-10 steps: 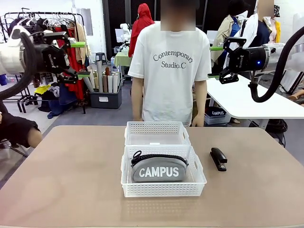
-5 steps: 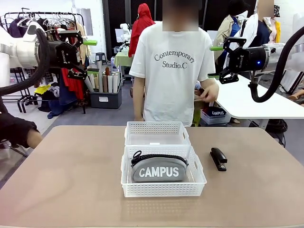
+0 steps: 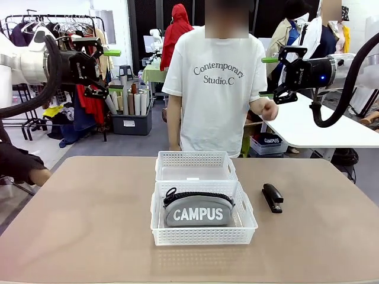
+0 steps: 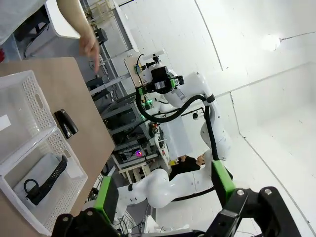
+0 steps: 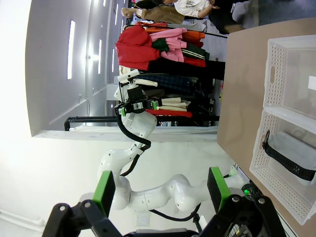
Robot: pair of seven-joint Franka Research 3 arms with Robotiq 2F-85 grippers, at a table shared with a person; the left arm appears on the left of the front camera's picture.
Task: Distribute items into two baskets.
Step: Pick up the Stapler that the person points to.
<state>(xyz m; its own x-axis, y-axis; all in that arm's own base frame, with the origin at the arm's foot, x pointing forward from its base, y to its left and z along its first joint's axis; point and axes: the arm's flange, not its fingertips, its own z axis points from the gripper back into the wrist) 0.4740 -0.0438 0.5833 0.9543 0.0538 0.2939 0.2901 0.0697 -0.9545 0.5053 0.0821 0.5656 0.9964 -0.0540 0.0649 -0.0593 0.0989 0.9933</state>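
Note:
The grey "CAMPUS" pouch (image 3: 198, 212) lies in the near white basket (image 3: 204, 236) at the table's middle. Behind it, touching end to end, stands the far white basket (image 3: 195, 160) with only a small white label inside. A black stapler (image 3: 272, 197) lies on the table to the right of the near basket. My left gripper (image 3: 109, 72) hangs open high at the left, far from everything. At the upper right my right gripper (image 3: 267, 77) is open too, holding nothing. In the left wrist view its gripper (image 4: 165, 190) points past the pouch (image 4: 42, 177) and stapler (image 4: 65, 123).
A person in a white T-shirt (image 3: 214, 89) stands at the far edge, one fist (image 3: 270, 110) raised at the waist. Bare tabletop (image 3: 89, 219) lies on both sides of the baskets. A white table (image 3: 308, 127) stands behind at the right, a clothes rack (image 3: 53, 23) at the back left.
My left gripper has swung right and slightly up, then held still. The person's arm has lifted from the side to a raised fist. Pouch, stapler and baskets have not moved.

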